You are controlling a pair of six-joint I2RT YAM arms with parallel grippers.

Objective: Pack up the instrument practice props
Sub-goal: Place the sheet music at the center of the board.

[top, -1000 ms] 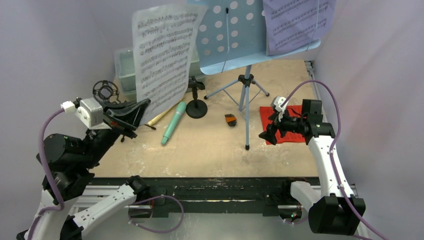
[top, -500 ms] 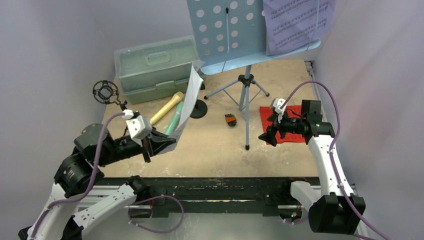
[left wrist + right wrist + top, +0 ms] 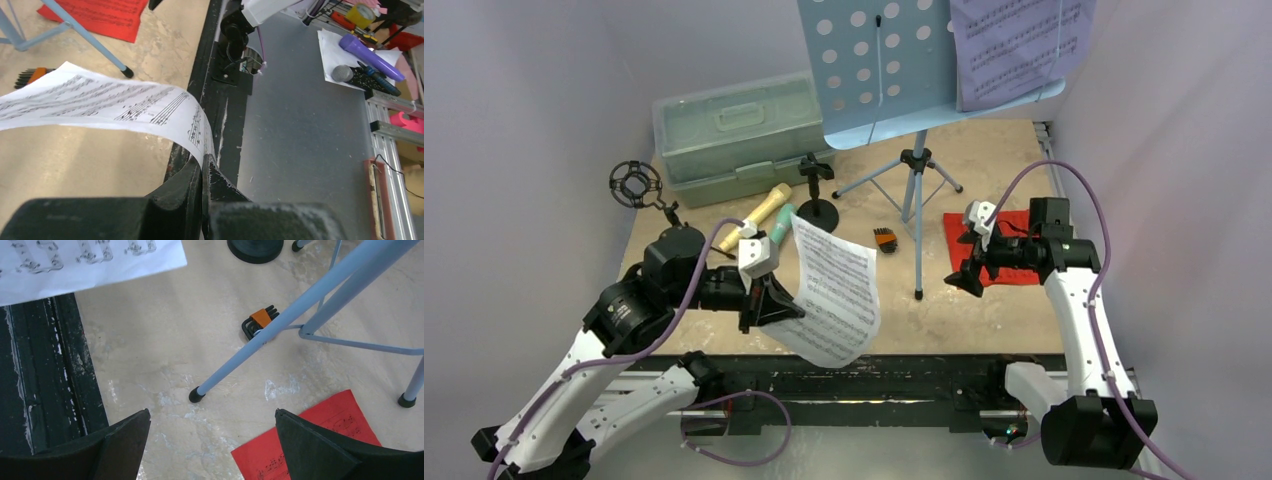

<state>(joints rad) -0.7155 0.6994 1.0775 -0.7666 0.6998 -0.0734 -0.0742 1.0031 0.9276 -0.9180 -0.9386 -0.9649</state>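
Early in the pack-up, by the look of it. No prop visible inside the pale green case (image 3: 734,135) at the far left of the table (image 3: 984,320); lid apparently down.

Left claw (image 3: 204,167): pinched shut on one edge of the white music sheet (image 3: 836,290), held curling in the air over the near table edge. Right claw (image 3: 211,415): spread wide, gripping nothing, hovering high up near the red music sheet (image 3: 310,440), flat on the table at the right.

Left to do, judging from the layout: every prop, plus opening the case.

Count:
- Sheets, three: white, red, and a purple music sheet (image 3: 1019,45) up on the rack.
- Light-blue music rack (image 3: 874,60), one, standing on its tripod legs.
- Microphones, two: tan microphone (image 3: 764,208) and teal microphone (image 3: 781,215), side by side before the case, teal partly hidden by the white sheet.
- Holders, two: round-base holder (image 3: 816,205), ring-top holder (image 3: 636,185).
- Orange-and-black hex key set (image 3: 884,240), one, near the rack's legs.
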